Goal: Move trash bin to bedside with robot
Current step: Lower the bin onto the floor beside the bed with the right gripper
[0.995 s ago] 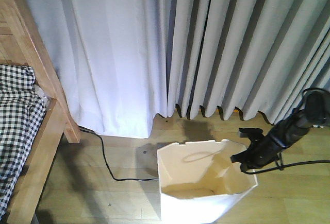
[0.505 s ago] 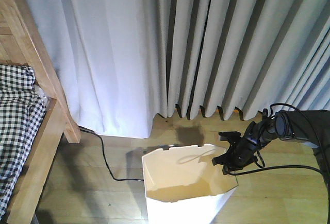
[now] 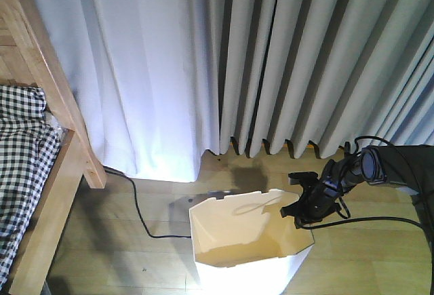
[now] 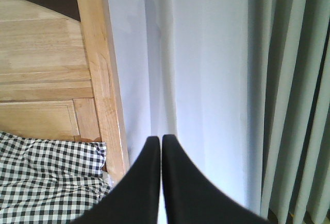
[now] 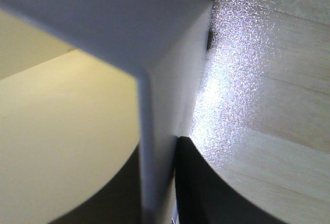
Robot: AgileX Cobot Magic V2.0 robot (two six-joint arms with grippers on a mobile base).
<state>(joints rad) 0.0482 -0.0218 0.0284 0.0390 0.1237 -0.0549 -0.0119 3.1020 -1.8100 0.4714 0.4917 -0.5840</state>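
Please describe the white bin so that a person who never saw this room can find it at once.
Start at the long pale pleated curtains and look down to the wooden floor in front of them. There stands the white thin-walled plastic bin, open-topped and cream inside. Its angular rim, gripped by the black right hand, sets it apart.

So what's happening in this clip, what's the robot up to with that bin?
The right end effector is clamped on the rim of the white trash bin, one finger inside the wall and one outside, as the right wrist view shows. The bin stands on the wooden floor in front of the curtains, apart from the bed at the left. The left end effector is shut, holds nothing and points toward the pale curtain.
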